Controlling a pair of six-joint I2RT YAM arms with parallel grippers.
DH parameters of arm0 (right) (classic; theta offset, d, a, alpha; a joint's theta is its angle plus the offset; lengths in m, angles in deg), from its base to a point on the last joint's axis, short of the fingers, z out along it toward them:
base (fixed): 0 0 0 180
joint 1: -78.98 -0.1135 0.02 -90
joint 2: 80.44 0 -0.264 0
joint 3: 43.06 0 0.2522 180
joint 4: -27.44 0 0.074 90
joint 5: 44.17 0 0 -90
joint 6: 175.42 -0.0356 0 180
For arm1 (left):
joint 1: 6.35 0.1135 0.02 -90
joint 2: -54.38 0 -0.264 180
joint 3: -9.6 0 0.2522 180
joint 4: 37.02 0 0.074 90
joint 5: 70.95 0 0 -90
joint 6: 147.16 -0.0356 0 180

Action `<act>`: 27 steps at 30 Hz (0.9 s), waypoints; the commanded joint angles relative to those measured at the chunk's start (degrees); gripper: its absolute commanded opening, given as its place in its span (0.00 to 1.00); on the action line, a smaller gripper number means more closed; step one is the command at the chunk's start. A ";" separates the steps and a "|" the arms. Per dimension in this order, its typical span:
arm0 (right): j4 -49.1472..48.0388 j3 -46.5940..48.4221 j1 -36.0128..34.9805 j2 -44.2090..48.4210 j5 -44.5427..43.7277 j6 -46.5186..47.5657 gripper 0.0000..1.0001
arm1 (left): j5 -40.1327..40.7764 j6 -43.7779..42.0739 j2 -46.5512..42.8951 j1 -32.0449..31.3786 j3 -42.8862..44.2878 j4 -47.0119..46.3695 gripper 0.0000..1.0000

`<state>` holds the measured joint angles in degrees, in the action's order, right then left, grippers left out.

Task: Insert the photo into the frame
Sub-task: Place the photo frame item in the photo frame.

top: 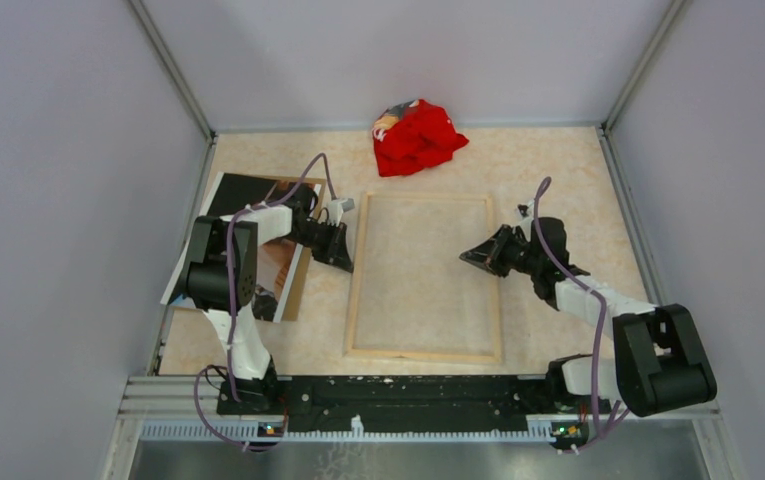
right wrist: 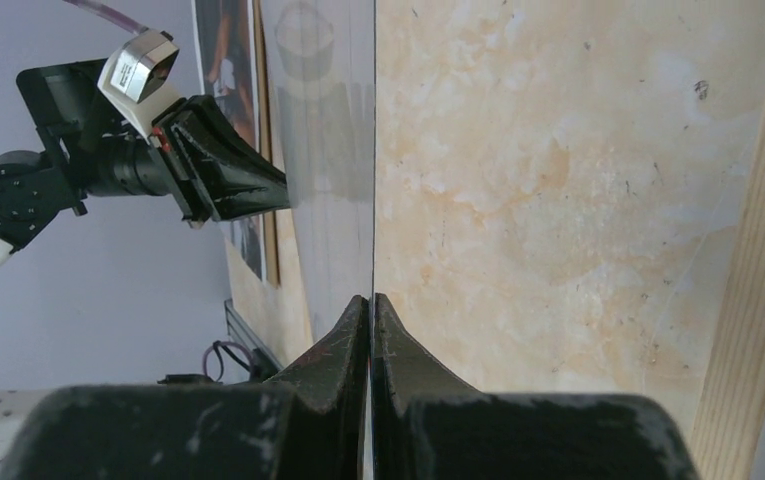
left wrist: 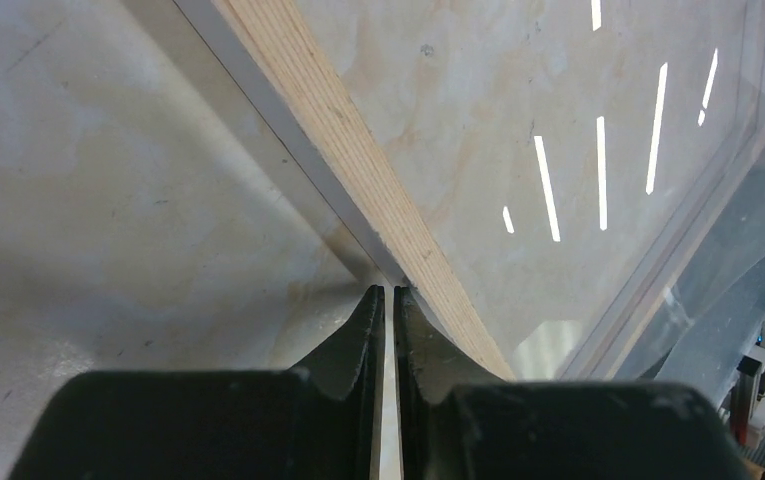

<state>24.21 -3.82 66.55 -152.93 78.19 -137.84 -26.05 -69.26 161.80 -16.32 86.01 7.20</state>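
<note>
The frame lies in the middle of the table with its pale wood back edges upward. My left gripper is at the frame's left rail, its jaws closed on a thin pale edge there. My right gripper hangs over the frame's right half. In the right wrist view it is shut on the clear pane, which shows edge-on as a thin line. The photo, dark with pale patches, lies at the far left, partly under the left arm.
A brown backing board lies under the photo. A crumpled red cloth sits at the back of the table. Grey walls close in the left, right and back sides. The black rail with the arm bases runs along the near edge.
</note>
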 commanded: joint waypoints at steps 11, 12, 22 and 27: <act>-4.18 -0.12 0.42 -1.35 1.30 0.35 0.00 | -0.64 0.74 0.92 -0.83 0.82 -0.45 0.13; -4.26 -0.31 0.39 -1.46 1.18 0.20 0.00 | -0.63 0.73 0.90 -0.83 0.81 -0.55 0.13; -5.78 -1.82 0.39 -3.07 0.16 -1.03 0.00 | -0.74 1.28 0.54 -0.92 0.82 -0.76 0.13; -6.19 -1.25 0.39 -3.01 0.32 -1.12 0.00 | -0.69 1.17 0.56 -0.92 0.69 -0.74 0.13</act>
<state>21.69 -5.73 67.12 -155.73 77.36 -138.61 -24.80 -68.98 161.80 -16.63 85.99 7.15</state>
